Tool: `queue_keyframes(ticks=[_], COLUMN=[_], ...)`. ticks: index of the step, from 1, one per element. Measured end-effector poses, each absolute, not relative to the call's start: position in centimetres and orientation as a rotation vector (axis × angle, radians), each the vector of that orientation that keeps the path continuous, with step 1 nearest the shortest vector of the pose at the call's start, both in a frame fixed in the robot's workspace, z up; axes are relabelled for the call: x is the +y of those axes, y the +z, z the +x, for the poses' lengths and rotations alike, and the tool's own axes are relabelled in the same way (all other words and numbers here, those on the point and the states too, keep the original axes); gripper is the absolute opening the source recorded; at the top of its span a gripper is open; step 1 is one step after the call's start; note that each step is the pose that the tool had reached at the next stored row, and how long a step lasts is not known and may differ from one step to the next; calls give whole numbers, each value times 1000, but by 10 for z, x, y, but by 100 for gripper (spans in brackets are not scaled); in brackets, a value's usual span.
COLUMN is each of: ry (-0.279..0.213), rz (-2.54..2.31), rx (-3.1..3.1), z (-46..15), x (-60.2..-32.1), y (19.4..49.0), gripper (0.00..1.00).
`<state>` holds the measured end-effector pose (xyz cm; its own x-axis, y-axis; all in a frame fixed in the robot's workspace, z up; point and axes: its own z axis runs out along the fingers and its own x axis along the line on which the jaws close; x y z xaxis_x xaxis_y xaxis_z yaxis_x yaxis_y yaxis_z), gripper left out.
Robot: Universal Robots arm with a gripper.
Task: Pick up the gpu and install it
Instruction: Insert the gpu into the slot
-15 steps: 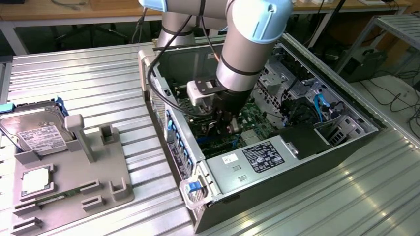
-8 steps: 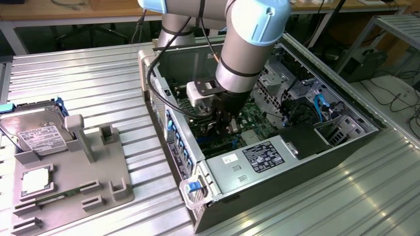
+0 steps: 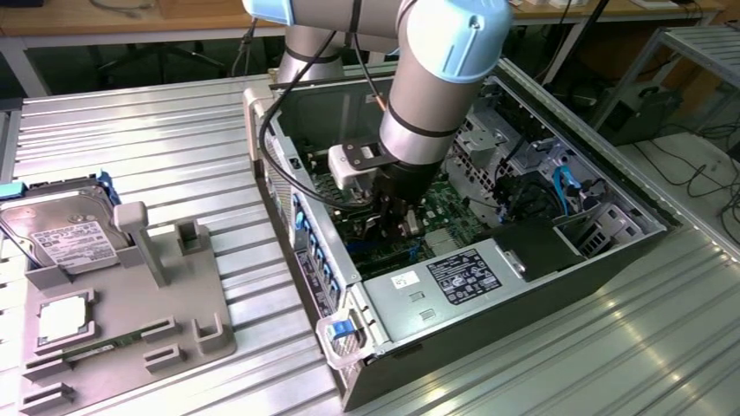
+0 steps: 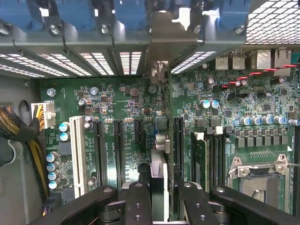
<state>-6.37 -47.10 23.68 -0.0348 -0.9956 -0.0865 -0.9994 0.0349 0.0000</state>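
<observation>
Here, in the wrist view, the gripper is clamped on the gpu, which it holds edge-on between its black fingers, so the card reads as a thin upright slab running away from the camera. Its pale metal bracket stands at the far end, against the row of slot openings in the rear wall of the computer case. Just beneath the card lies the green motherboard, with black expansion slots to one side of it and an empty processor socket on the other. Whether the card's lower edge has entered a slot cannot be told. The step in hand looks to be the install itself: the pickup is done, and the card hangs over the board. Seating would call for the card's edge to stay parallel to its slot, the bracket to meet its opening, and the push to go straight down without tilt. Farther off, in the exterior view, the arm reaches down into the open case, while the grey parts holder and silver hard drive sit well apart at the exterior view's left.
</observation>
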Motion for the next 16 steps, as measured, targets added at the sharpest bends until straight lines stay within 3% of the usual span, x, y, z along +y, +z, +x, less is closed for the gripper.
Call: queue_keyframes(ticks=[16], ry=[102], rz=[-2143], rx=[2220], z=[-67], x=[-471], y=[243], gripper=[27])
